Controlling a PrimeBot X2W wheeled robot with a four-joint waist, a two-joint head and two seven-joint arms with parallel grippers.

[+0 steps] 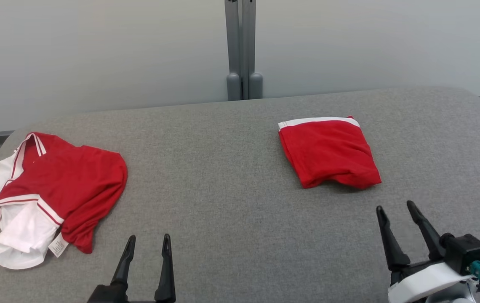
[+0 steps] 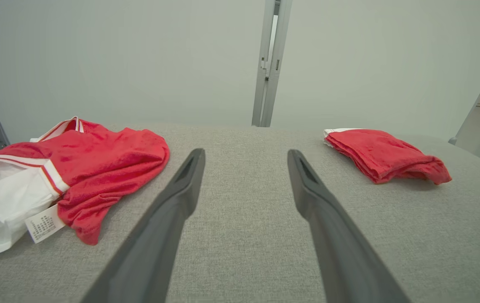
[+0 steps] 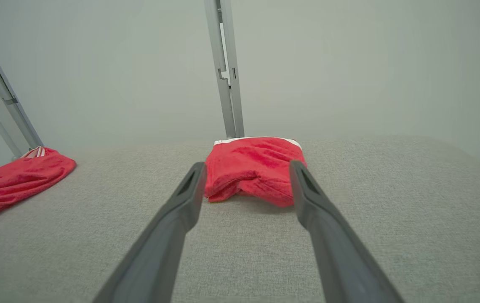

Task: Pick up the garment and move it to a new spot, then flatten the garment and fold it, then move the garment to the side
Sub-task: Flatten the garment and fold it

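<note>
**A:** Looking over the grey woven-fabric tabletop (image 1: pixel 240 176), where is the garment?

**B:** The crumpled red-and-white jersey garment (image 1: pixel 76 181) lies in a loose heap on the robot's left, close to the table's left edge. Its white parts and a small white label (image 1: pixel 58 245) are on the near side.

**A:** And the other red piece?

**B:** The folded red cloth garment with a white band (image 1: pixel 328 153) sits as a compact packet on the right half, well apart from the heap. The white band runs along its far edge.

**A:** What are the hands doing?

**B:** The left gripper (image 1: pixel 148 237) hovers over bare fabric, near the heap's near right corner. Its two dark fingers are spread apart and hold nothing. The right gripper (image 1: pixel 394 206) is also released and empty. It points at the folded packet and is near the packet's front edge without touching it. In the right wrist view the packet shows beyond and between the fingertips.

**A:** Anything behind the table?

**B:** A grey metal post (image 1: pixel 242 50) stands upright before the pale wall (image 1: pixel 97 54), past the middle of the far edge.
</note>
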